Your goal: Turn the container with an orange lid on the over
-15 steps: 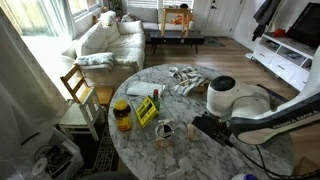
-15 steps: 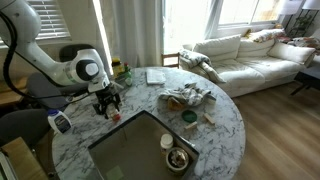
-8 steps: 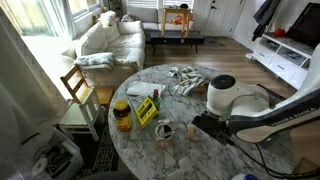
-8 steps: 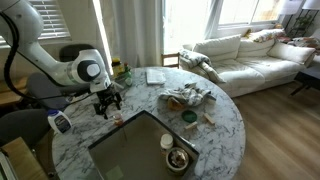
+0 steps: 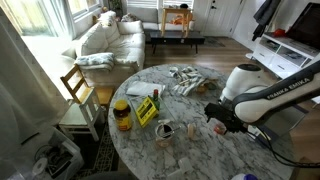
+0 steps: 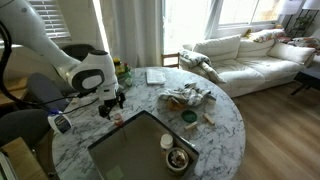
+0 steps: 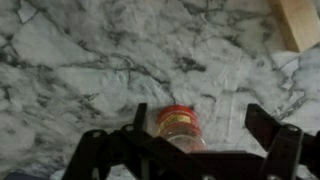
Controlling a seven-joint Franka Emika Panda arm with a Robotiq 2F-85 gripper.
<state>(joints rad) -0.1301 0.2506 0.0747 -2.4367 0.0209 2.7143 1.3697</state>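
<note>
While the gripper [image 7: 195, 115] hangs w/ jaws spread wide and holding nothing, the container [image 7: 185, 137] sits btwn them at 6 o'clock in wrist view, orange lid [image 7: 176, 113] toward 12, on the marble table [image 7: 80, 60], so grasp & turn-over prob. remain.

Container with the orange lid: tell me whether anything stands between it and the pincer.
Nothing visible does. In the wrist view the container sits on the bare marble table, already inside the gap of the open pincer, with a finger on either side and no other thing near it.
</note>
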